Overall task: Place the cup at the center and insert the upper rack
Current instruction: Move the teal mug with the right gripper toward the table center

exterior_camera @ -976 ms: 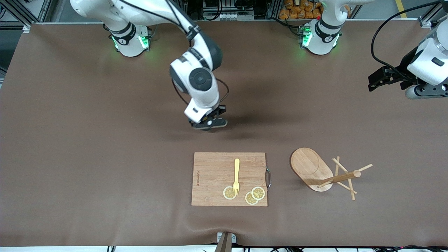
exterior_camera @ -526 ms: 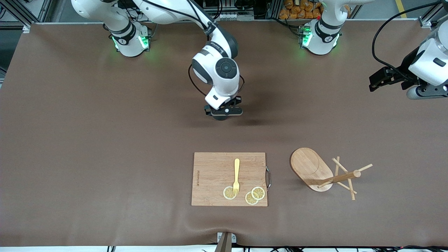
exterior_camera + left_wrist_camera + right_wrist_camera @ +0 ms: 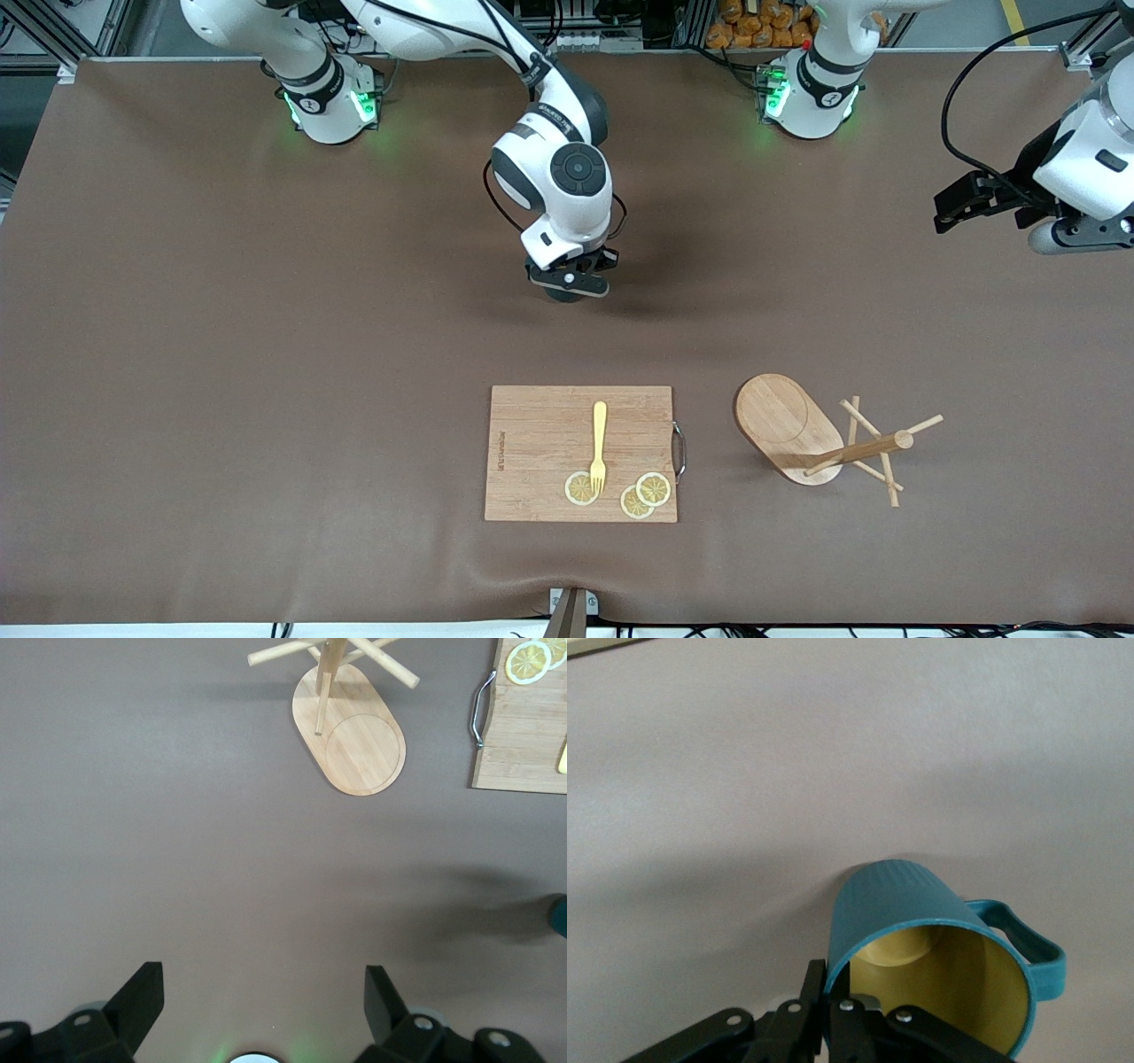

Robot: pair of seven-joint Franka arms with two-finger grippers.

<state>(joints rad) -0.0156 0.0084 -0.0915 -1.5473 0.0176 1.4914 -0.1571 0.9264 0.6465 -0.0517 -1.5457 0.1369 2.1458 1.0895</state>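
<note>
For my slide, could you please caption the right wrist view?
Right gripper shut on the cup rim, over the table.

Teal cup (image 3: 921, 930) with yellow inside and side handle, rim pinched between shut black fingers (image 3: 850, 1014) of right gripper (image 3: 833, 997), base touching or just above plain brown tabletop (image 3: 788, 771), faint shadow beside it

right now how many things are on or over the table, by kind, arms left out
cup, in the right tool: 1
mug tree, standing upright: 1
cutting board: 1
fork, on the board: 1
lemon slices, on the board: 3
total: 7
</note>
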